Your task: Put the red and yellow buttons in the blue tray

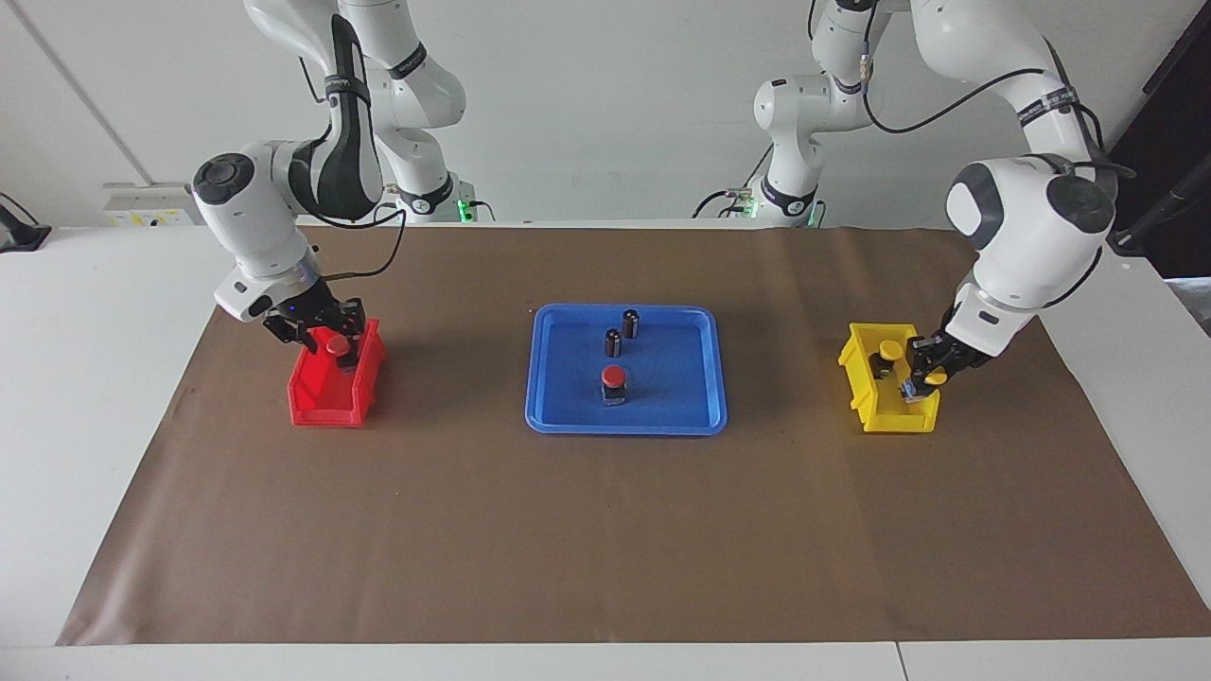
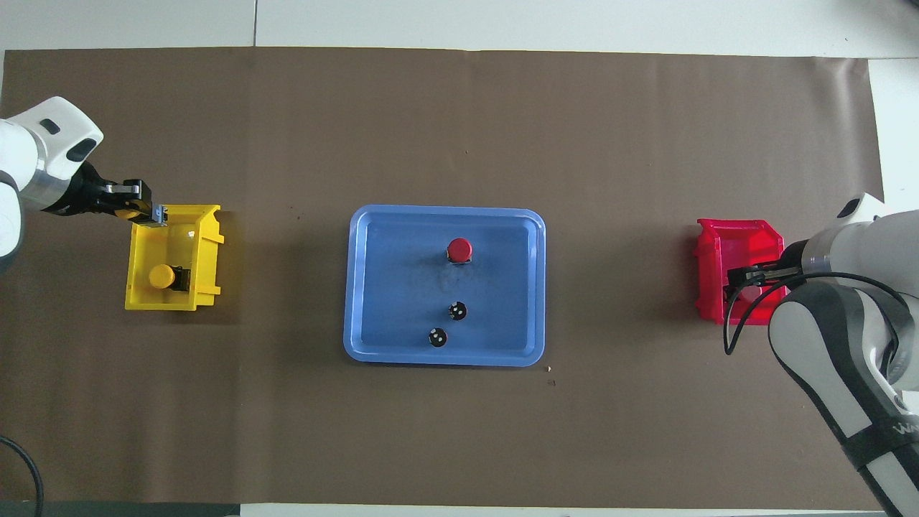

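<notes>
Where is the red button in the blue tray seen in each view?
Facing view: red button in the blue tray, lower than the two dark cylinders.
Overhead view: red button higher than the cylinders in the tray.
Shared landmark: those two cylinders, nearer to the robots than the button.

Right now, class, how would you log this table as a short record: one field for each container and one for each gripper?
blue tray: one red button and two dark capless cylinders
yellow bin: one yellow button inside
red bin: another red button inside
left gripper: shut on a second yellow button, raised over the yellow bin
right gripper: down at the red bin, around its button; grip unclear
</notes>
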`<state>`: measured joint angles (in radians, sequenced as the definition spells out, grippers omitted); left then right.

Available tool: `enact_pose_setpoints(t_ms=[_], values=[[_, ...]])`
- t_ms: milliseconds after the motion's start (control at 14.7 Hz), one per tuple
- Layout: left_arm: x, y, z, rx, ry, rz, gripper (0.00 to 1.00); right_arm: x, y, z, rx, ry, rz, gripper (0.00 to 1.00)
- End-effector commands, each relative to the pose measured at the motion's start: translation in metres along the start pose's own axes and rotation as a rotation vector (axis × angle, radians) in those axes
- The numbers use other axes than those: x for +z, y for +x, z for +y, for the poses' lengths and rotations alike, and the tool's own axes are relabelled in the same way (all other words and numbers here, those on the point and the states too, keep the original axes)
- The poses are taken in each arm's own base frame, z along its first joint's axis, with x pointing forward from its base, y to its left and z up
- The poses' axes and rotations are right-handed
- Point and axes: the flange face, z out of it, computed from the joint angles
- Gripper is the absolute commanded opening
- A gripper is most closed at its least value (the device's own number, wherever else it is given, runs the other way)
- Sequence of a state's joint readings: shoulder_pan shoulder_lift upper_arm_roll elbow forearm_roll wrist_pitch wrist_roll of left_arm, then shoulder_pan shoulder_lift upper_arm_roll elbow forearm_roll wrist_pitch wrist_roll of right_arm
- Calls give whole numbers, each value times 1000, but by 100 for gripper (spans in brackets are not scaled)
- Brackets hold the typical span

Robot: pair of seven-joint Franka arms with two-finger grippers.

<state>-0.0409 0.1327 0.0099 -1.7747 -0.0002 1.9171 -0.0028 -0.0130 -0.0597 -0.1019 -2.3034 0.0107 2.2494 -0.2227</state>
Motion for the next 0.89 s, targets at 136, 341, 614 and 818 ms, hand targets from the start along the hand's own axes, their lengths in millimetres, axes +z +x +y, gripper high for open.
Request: enact_pose_setpoints(t_ms=[136, 341, 614, 818], values=[[8, -10, 163, -152, -37, 55, 1, 13, -9, 4, -5, 3, 14, 66], [14, -44, 265, -85, -51, 59, 1, 16, -11, 3, -4, 4, 11, 65], [66, -77, 346, -85, -52, 44, 1, 31, -24, 2, -20, 2, 22, 63], [99, -84, 367, -81, -41, 27, 1, 30, -26, 4, -31, 1, 22, 49]])
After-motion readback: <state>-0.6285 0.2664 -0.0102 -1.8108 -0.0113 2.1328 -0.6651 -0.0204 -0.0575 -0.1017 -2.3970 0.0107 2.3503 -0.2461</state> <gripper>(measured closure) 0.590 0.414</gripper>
